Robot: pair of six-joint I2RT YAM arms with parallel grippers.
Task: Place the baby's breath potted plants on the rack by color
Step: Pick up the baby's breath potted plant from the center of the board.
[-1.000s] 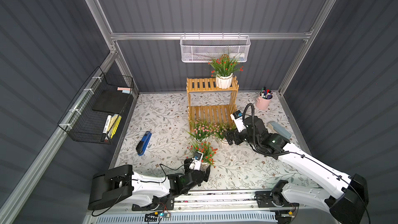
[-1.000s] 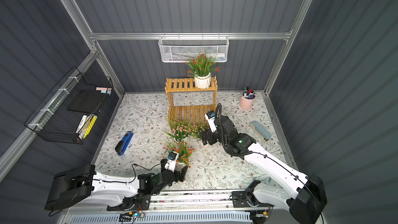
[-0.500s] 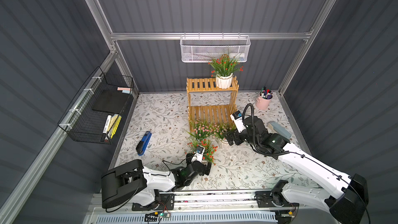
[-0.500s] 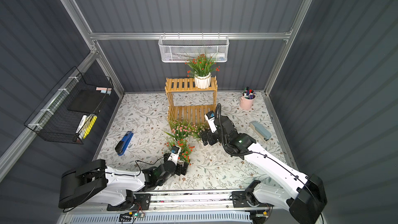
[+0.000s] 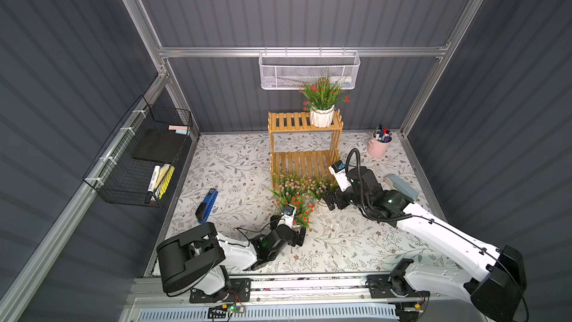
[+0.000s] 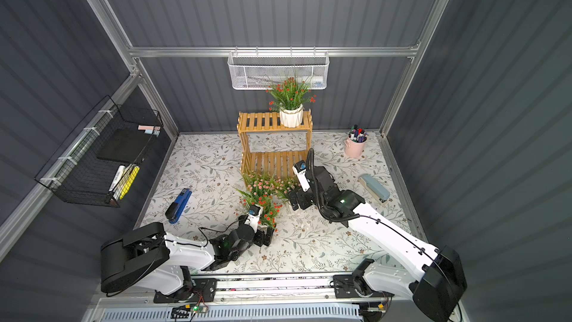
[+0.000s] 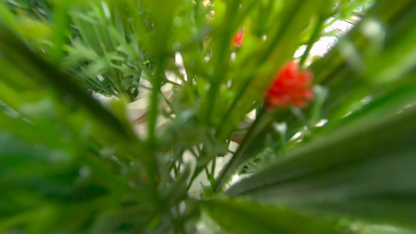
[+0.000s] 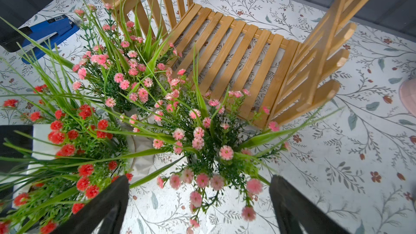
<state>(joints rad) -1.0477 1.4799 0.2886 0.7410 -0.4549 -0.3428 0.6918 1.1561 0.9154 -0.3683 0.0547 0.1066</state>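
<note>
The rack (image 5: 305,137) stands at the back centre, with one red baby's breath potted plant (image 5: 322,109) on the right of its top tier. Its lower tier (image 8: 236,48) is bare. On the floor in front stand two pink plants (image 5: 289,184) (image 5: 318,188) and a red one (image 5: 297,209). My right gripper (image 8: 200,208) is open, and the nearer pink plant (image 8: 202,145) hangs between its fingers, its pot hidden by foliage. My left gripper (image 5: 298,236) sits low at the red floor plant's pot. Blurred leaves and a red blossom (image 7: 289,86) fill the left wrist view, hiding the jaws.
A white mesh basket (image 5: 309,69) hangs on the back wall and a black wire basket (image 5: 139,162) on the left wall. A blue stapler (image 5: 207,205) lies left of the plants. A pink cup of markers (image 5: 379,145) and a grey-blue stapler (image 5: 402,187) are at the right.
My left arm has pushed forward a little, with its gripper already at the red floor plant's pot. The right arm has hardly moved.
</note>
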